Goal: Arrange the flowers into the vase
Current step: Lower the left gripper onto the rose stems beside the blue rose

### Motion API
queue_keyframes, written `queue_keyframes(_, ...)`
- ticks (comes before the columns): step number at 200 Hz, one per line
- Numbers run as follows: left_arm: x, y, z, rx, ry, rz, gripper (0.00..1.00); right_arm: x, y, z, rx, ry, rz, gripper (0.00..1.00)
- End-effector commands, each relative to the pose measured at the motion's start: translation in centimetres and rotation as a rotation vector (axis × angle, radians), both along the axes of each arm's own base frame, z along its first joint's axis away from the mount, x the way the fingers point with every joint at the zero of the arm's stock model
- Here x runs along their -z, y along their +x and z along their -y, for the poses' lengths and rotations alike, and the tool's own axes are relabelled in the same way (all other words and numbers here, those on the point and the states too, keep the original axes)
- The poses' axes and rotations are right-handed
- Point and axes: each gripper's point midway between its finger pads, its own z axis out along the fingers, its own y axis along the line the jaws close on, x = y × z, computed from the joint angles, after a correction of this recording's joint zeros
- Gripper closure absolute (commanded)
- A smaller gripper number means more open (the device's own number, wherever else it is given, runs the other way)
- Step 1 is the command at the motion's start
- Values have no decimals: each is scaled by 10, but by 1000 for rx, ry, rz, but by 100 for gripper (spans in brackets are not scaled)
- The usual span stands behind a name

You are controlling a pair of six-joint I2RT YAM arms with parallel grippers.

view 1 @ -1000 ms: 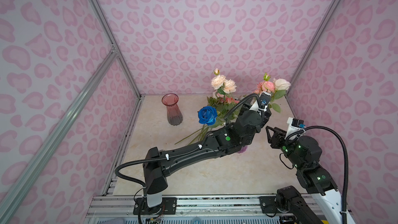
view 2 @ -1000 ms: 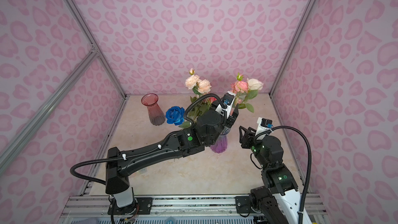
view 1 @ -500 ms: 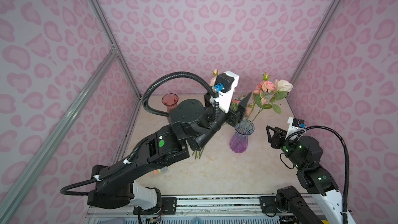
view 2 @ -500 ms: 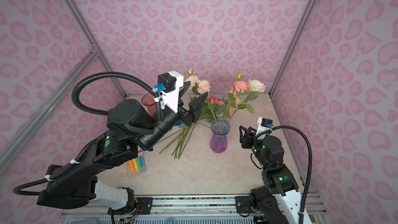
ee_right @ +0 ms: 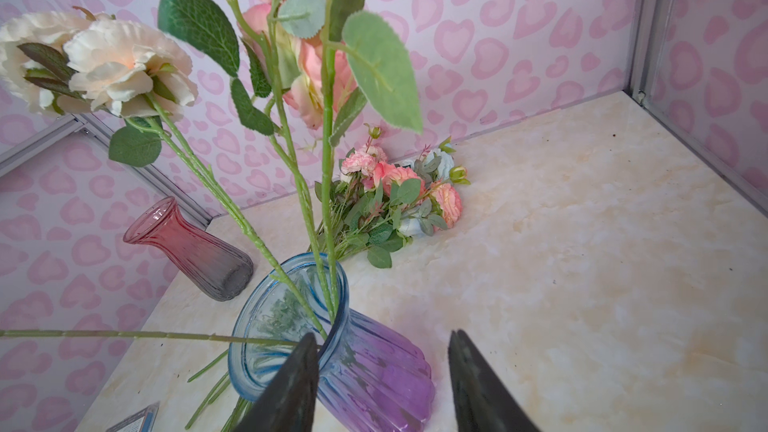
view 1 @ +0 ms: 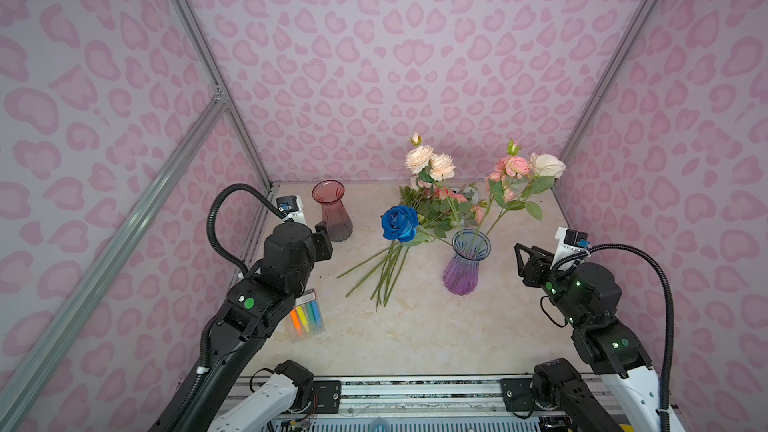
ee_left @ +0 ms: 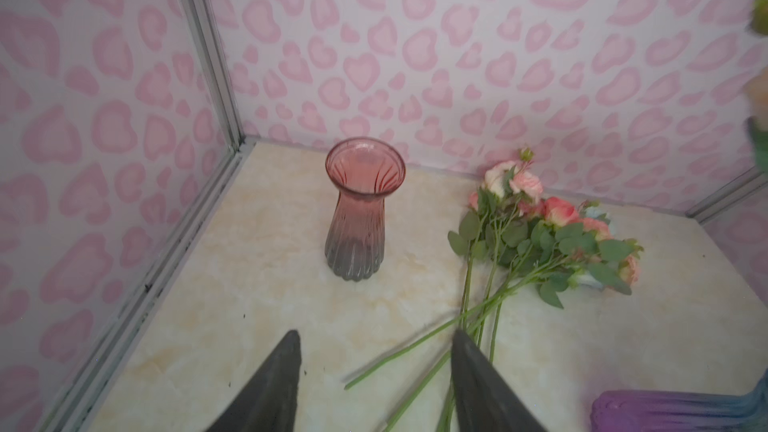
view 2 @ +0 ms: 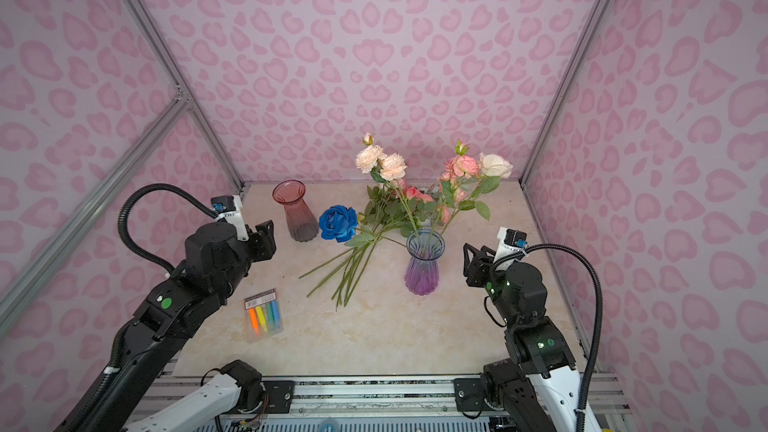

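Left arm [view 1: 249,305] pulled back; left gripper [ee_left: 374,332] jaws apart, empty, near red ribbed glass vase [view 1: 332,211]. Loose green-stemmed roses [ee_left: 540,234] lay mid-table; deep blue rose [view 1: 400,223], peach and pink roses [view 1: 430,162] stood in blue-purple glass vase [view 1: 465,268]. Right gripper [ee_right: 382,333] jaws apart, empty.

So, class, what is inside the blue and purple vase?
Several green flower stems stand in the vase, with their heads well above its rim. The blue rose leans out sideways. The tinted, ribbed glass hides where the stem ends sit, so the exact count is unclear.

Vase [view 1: 464,272] blue-purple; rose [view 1: 400,223] blue; walls [view 1: 374,56] pink, seemingly hearts.
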Motion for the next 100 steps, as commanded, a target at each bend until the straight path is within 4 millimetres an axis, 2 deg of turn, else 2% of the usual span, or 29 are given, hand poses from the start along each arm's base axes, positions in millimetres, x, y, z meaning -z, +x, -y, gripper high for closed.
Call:
queue_keyframes(1,33,9,31,91,-152,-93,43,3,3,1,14,7,-2,48)
queue_keyframes(17,58,25,50,132,-170,-177,44,9,5,0,12,19,-13,48)
queue_keyframes(36,89,46,80,200,-210,-275,51,16,5,-3,3,39,-23,48)
queue_keyframes(47,107,59,90,205,-215,-324,54,18,5,-4,-1,47,-27,49)
queue_keyframes(85,150,105,131,287,-184,-446,56,22,3,-3,2,46,-34,48)
queue_keyframes(100,168,119,143,299,-118,-494,57,26,4,-3,2,55,-40,49)
